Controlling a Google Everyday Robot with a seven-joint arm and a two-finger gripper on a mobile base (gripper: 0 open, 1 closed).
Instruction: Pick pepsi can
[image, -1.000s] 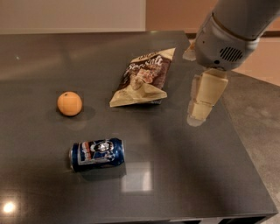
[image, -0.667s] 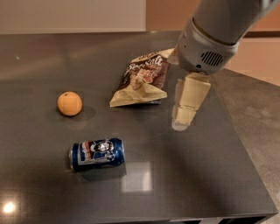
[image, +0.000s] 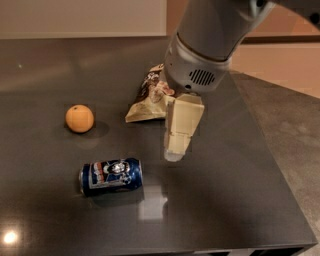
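Note:
The pepsi can (image: 111, 176) lies on its side on the dark table (image: 225, 200), near the front left. It is dark blue with a red-and-white logo and silver ends. My gripper (image: 173, 154) hangs from the grey arm above the table's middle, to the right of the can and a little behind it. It is apart from the can and holds nothing.
An orange ball (image: 79, 118) sits to the left, behind the can. A tan-and-brown snack bag (image: 149, 100) lies behind my gripper, partly hidden by the arm. The table's right edge (image: 280, 165) runs diagonally, with grey floor beyond it.
My arm and gripper have moved left and toward the front, closer to the can. The can, ball and bag have not moved.

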